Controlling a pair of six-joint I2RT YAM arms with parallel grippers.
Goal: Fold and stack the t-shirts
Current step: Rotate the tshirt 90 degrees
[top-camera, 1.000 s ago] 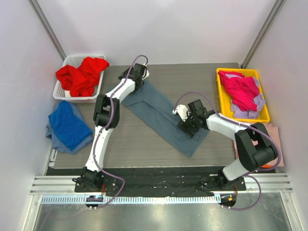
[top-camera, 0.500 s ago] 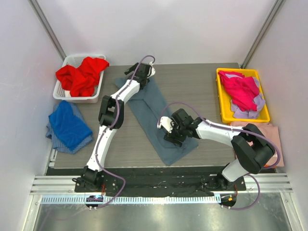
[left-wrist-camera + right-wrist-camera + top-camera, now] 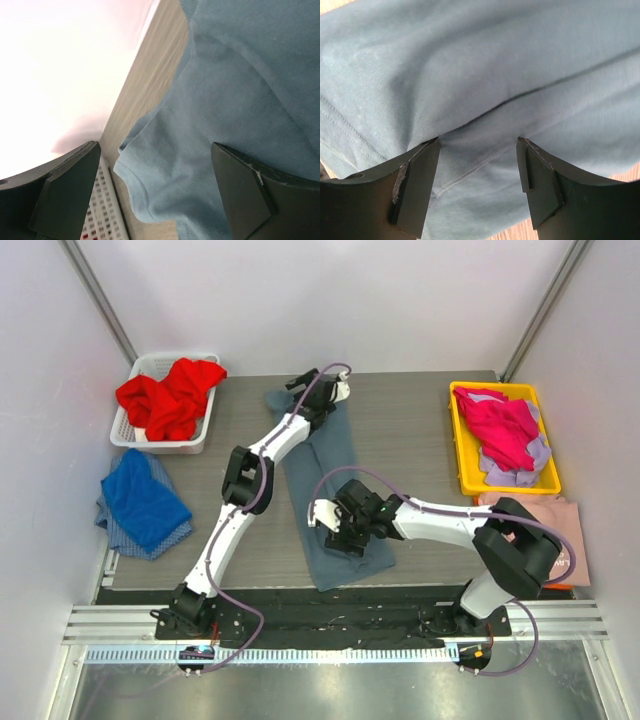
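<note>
Everything here is placed off the grey shirt point(image 3: 330, 475), a long folded strip running down the middle of the table point(image 3: 420, 405).

Far left of it is a blue shirt point(image 3: 145, 502), loosely folded. Up-left of it, a white basket point(image 3: 128, 435) holds a crumpled red shirt point(image 3: 168, 395).

The left claw point(image 3: 154, 146) hangs over the grey shirt's far end, spread wide with nothing in it and just cloth underneath. The right claw point(image 3: 477, 141) is down on the near end, partly spread, tips on the fabric with a fold edge running between them. It doesn't look like it's pinching anything.

Right of the grey shirt, a yellow tray point(image 3: 458, 445) holds a magenta shirt point(image 3: 500, 428). A pale pink one point(image 3: 560, 512) lies flat just below the tray.

My read is that we're mid-fold on the grey one: lengthwise fold done, cross fold not yet. The next move probably needs one claw to pinch an end and carry it over the other, keeping the layers lined up.
</note>
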